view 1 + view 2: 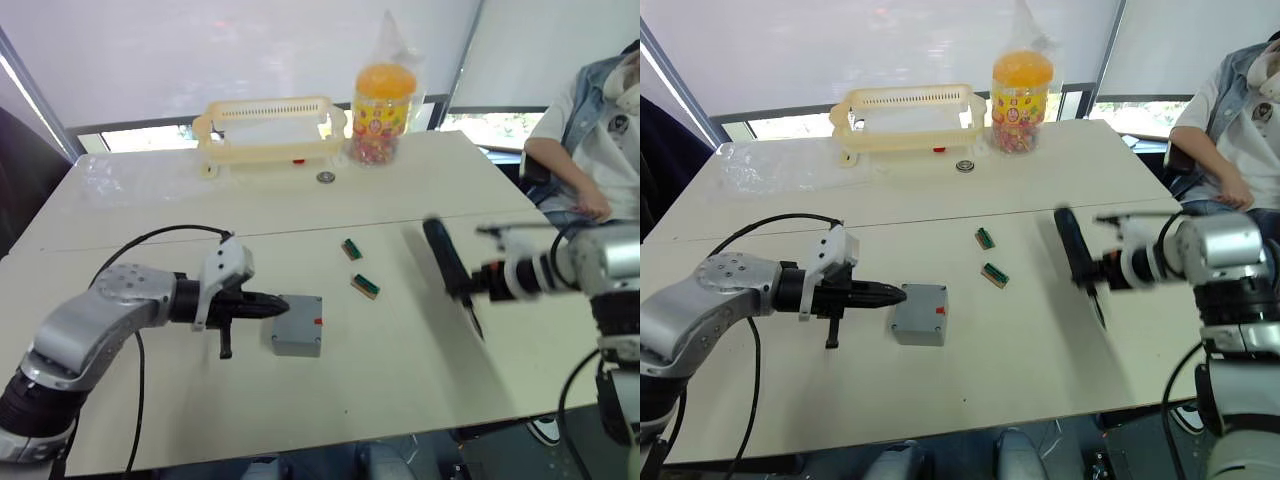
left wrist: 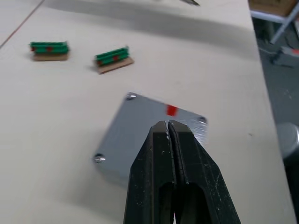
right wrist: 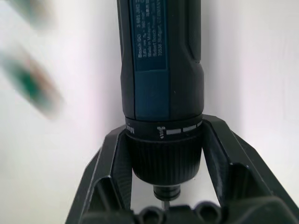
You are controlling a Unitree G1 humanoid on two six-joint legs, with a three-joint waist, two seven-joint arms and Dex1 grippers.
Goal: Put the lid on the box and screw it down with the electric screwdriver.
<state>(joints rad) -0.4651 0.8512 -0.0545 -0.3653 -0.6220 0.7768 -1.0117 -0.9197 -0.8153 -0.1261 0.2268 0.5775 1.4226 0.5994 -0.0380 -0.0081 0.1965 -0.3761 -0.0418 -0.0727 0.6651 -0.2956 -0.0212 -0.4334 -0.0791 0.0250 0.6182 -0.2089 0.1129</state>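
Above lid (image 2: 140,135), closed left tool (image 2: 168,125)

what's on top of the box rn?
The lid sits on the box, screw heads visible at three corners. The shut left gripper hangs over it and covers the fourth corner. The box's inside is hidden.

On a table (image 1: 420,360), a box (image 1: 298,326) with its lid (image 2: 140,133) on top sits below the tips of the left gripper (image 1: 283,305), not touching. Two small terminal blocks (image 1: 365,286) (image 1: 351,248) lie beyond the box, between the two grippers. The right gripper (image 1: 1102,272) holds a screwdriver (image 1: 1076,253) above the table, well to the box's right. Far behind stand a basket (image 1: 268,132) and jar (image 1: 381,112).
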